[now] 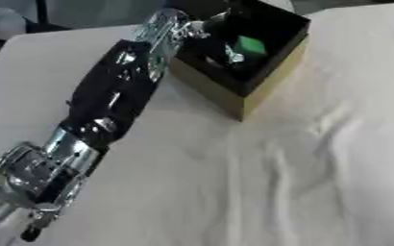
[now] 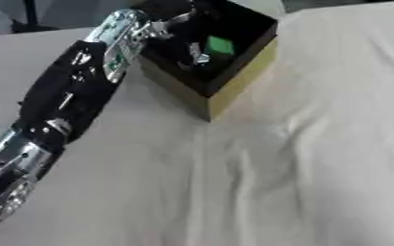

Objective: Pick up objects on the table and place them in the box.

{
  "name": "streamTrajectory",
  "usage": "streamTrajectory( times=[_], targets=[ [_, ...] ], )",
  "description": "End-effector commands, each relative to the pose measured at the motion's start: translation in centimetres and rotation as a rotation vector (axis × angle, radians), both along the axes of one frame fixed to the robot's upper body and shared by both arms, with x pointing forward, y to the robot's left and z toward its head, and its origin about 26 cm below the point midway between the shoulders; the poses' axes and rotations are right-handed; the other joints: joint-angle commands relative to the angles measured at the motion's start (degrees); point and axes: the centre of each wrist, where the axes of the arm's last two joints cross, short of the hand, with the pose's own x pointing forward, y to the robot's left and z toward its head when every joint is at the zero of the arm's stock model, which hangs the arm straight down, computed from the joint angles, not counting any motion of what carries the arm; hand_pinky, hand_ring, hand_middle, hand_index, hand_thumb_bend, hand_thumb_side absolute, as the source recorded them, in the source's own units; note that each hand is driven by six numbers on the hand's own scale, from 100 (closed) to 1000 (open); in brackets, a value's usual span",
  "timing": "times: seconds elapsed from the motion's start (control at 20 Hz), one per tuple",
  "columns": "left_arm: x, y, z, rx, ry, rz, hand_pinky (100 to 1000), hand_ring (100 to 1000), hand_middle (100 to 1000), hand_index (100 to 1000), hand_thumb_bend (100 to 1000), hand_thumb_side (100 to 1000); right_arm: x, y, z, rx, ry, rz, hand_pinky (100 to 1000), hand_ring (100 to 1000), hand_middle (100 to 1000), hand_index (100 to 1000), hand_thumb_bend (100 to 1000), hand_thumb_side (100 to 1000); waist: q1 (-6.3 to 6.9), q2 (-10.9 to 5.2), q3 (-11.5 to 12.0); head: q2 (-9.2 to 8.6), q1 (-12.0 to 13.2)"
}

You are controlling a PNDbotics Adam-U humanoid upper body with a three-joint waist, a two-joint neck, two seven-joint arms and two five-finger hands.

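Your left hand (image 1: 220, 42) reached inside the box (image 1: 259, 91), just beside a green object (image 1: 251, 45); whether its fingers pinched anything could not be told.

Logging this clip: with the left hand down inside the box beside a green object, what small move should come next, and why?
Probably lift the left hand out: the green object already sits inside the box. Whether the hand holds it is unclear.
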Motion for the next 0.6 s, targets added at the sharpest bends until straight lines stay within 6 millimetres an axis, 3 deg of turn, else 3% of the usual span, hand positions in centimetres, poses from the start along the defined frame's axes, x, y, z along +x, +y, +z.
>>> streamTrajectory(
  times=[0.05, 0.25, 0.45, 0.55, 0.6],
  targets=[
    [-0.2, 0.6, 1.3, 0.007, -0.046, 0.028, 789, 872, 840, 913, 659, 704, -0.7, -0.3, 1.0, 0.008, -0.034, 0.003, 873, 835, 731, 852, 100, 904, -0.5, -1.59, 0.0, -0.12, -0.2],
    [-0.2, 0.7, 1.3, 0.008, -0.056, 0.031, 784, 868, 831, 903, 622, 682, -0.7, -0.3, 1.0, 0.008, -0.034, 0.001, 873, 836, 732, 853, 100, 903, -0.72, -1.78, 0.1, 0.21, -0.5],
    [-0.5, 0.7, 1.7, -0.045, -0.076, -0.001, 766, 844, 807, 874, 457, 674, -0.6, -0.4, 0.9, 0.01, -0.031, -0.002, 873, 836, 732, 853, 100, 905, -0.89, -2.01, 0.4, 0.49, -1.0],
    [-0.9, 0.6, 2.4, -0.081, -0.105, -0.035, 754, 825, 791, 855, 320, 661, -0.6, -0.6, 0.8, 0.01, -0.03, -0.007, 873, 837, 733, 853, 100, 905, -0.99, -2.17, 0.8, 0.81, -1.5],
    [-1.2, 0.6, 2.8, -0.102, -0.128, -0.056, 744, 810, 779, 842, 139, 621, -0.6, -0.7, 0.8, 0.011, -0.03, -0.01, 873, 837, 733, 852, 100, 903, -1.05, -2.26, 1.0, 1.01, -1.8]
  ],
)
